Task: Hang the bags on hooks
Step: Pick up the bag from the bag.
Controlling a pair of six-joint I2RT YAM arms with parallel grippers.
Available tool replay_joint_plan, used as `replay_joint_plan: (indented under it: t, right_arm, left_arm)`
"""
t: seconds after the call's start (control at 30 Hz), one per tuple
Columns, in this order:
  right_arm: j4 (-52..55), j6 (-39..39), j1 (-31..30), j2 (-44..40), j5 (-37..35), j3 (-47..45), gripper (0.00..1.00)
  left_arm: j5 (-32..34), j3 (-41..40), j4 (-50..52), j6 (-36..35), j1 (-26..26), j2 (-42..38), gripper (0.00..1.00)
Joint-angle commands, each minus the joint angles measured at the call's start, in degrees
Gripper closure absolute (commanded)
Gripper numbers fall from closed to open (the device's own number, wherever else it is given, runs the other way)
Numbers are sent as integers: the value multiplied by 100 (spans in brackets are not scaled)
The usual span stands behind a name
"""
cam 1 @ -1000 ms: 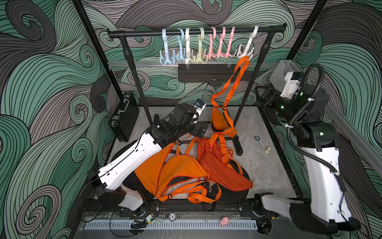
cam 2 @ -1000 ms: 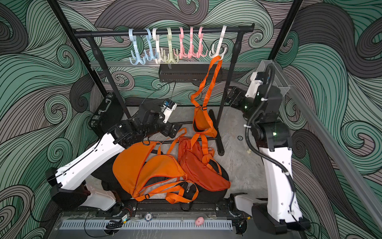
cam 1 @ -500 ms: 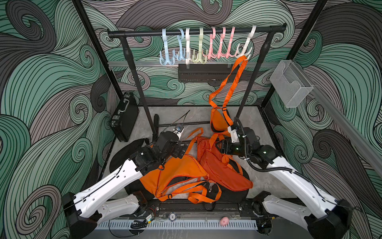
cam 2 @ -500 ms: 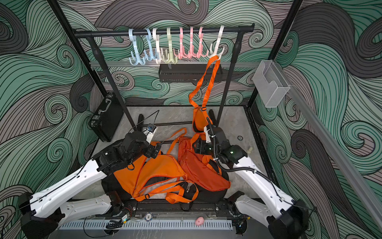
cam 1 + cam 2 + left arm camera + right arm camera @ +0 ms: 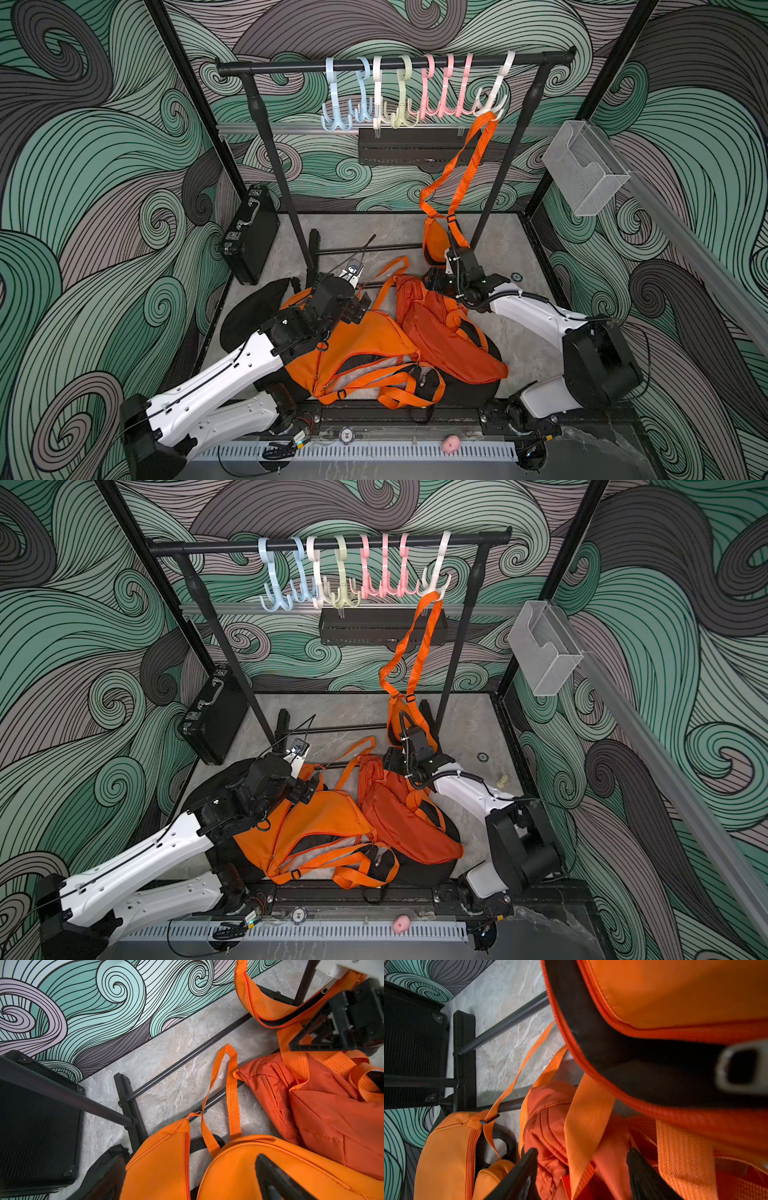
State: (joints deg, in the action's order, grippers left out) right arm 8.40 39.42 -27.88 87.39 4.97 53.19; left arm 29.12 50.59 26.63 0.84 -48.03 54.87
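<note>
The red-orange bag (image 5: 446, 336) lies crumpled on the tabletop (image 5: 498, 241), in front of the rack (image 5: 284, 187) and touching a brighter orange bag (image 5: 365, 345) beside it. Only the right wrist view shows the right hand (image 5: 581, 1176) partly wide, with its fingers (image 5: 519, 1174) on either side of the bag's strap (image 5: 583, 1118) and not clamped. The top views do not show that opening. They alone show a third bag (image 5: 436, 245) hanging by its strap from the white hook (image 5: 494, 99). In the left wrist view the left hand (image 5: 191, 1178) gapes wide above the brighter orange bag.
</note>
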Motion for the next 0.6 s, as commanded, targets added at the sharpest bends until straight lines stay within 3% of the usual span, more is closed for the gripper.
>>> replay_joint_plan:
  t: [0.0,0.2,0.33,0.57]
  right_arm:
    - [-539,-1,-33,357,28,274,41]
    - [-504,-277,-213,366,96,475,81]
    - [-47,-607,-727,-238,42,717,99]
    - [887,-1117,-1653,-1370,332,1536,100]
  left_arm:
    - [-42,23,-167,-99,-12,-49,1]
    - [-123,13,-153,-211,-11,-57,1]
    - [-76,-5,-206,-242,-12,-163,1]
    - [79,-18,-290,-214,-12,-433,1]
